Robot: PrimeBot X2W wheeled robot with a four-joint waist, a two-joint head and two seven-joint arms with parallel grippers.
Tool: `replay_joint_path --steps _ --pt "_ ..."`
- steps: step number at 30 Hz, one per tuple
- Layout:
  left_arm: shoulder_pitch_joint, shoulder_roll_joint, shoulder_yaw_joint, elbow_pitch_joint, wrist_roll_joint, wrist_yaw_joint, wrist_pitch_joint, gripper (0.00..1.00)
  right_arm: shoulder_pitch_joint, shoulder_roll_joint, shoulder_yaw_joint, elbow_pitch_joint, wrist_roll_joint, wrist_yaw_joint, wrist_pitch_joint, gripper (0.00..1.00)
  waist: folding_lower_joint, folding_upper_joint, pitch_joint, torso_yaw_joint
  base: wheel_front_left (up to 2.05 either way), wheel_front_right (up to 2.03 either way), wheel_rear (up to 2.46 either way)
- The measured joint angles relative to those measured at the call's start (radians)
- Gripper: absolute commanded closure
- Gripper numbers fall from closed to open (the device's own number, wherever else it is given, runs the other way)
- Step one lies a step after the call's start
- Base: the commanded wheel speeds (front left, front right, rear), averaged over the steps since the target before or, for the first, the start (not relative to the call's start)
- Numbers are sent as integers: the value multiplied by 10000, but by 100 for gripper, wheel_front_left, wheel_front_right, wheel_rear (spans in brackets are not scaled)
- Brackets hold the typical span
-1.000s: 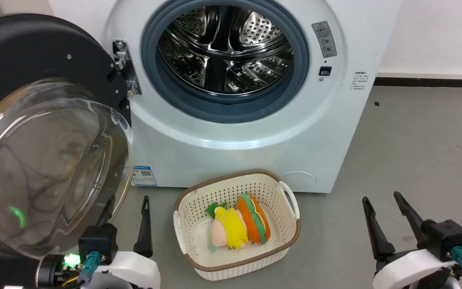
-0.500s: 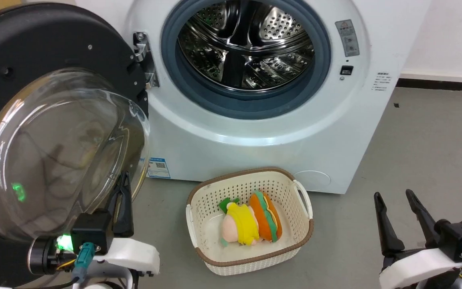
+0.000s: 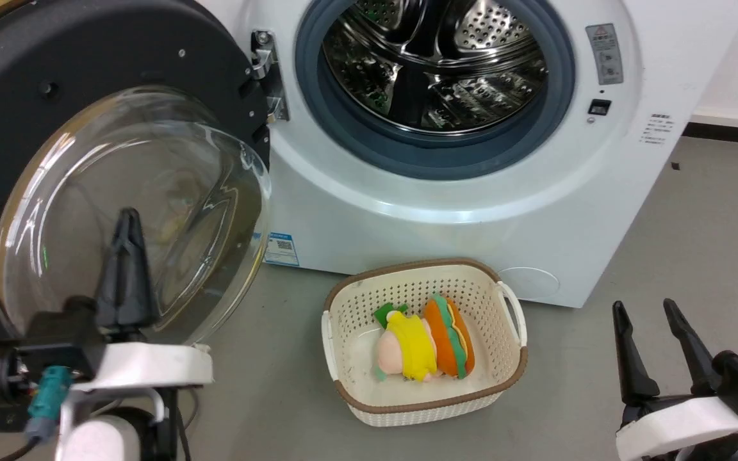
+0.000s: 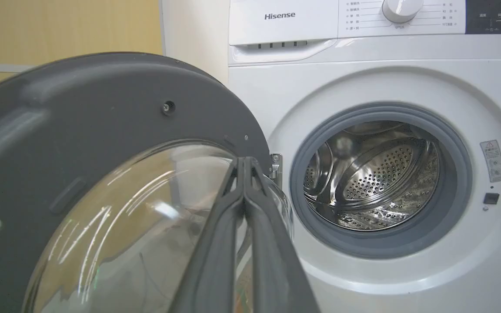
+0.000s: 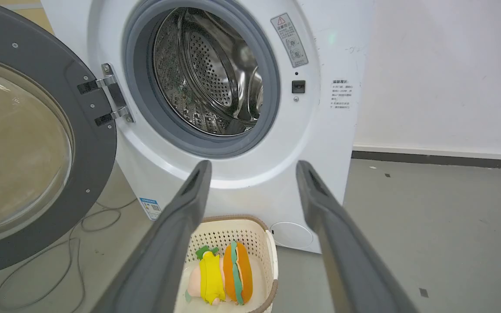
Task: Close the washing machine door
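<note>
Washing machine door (image 3: 151, 173) hangs swung wide open at my left, close to the head camera, its black rim around the bulging clear glass; the left claw (image 3: 127, 221) stands upright in front of that glass with its two fingers pressed together on nothing, though I cannot tell whether they touch the glass; in the left wrist view the same closed claw (image 4: 244, 161) points at the window's edge near the hinge. At my lower right the right claw (image 3: 644, 307) hovers over the grey floor (image 3: 696, 224) with its fingers spread apart and empty. Farther on, a cream basket (image 3: 420, 266) sits on the floor, just in front of the washing machine (image 3: 439, 218), with two plush toys (image 3: 423, 346) side by side inside it. Behind it the white machine's steel drum (image 3: 433, 64) gapes uncovered inside its grey gasket (image 3: 433, 157); the metal hinge (image 3: 270, 77) joins door to machine on the opening's left; a blue label (image 3: 281, 248) sits low on the front.
</note>
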Motion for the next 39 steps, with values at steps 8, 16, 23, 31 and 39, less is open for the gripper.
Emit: replay_joint_path --steps 8,16,23,31,39 --pt "-775 -65 1009 -412 -539 -506 -188 100 -8 2 -209 27 130 0 -155 0 0 0 246 478 0 0 0" --pt "-1708 -188 2303 -313 -1273 -1143 -336 100 -128 2 -382 98 383 0 -324 0 0 0 505 1022 0 0 0" --pt "-2330 -58 3185 297 -2144 -1333 -504 100 -212 2 -556 173 495 0 -464 0 0 0 735 1487 0 0 0" --pt "-3036 878 3707 1340 -3300 -1499 -259 100 -214 2 -748 291 665 0 -663 0 0 0 902 1943 0 0 0" --pt "-4017 1827 4358 3131 -4907 -1595 842 100 -217 4 -909 489 1003 0 -826 0 0 0 1100 2344 0 0 0"
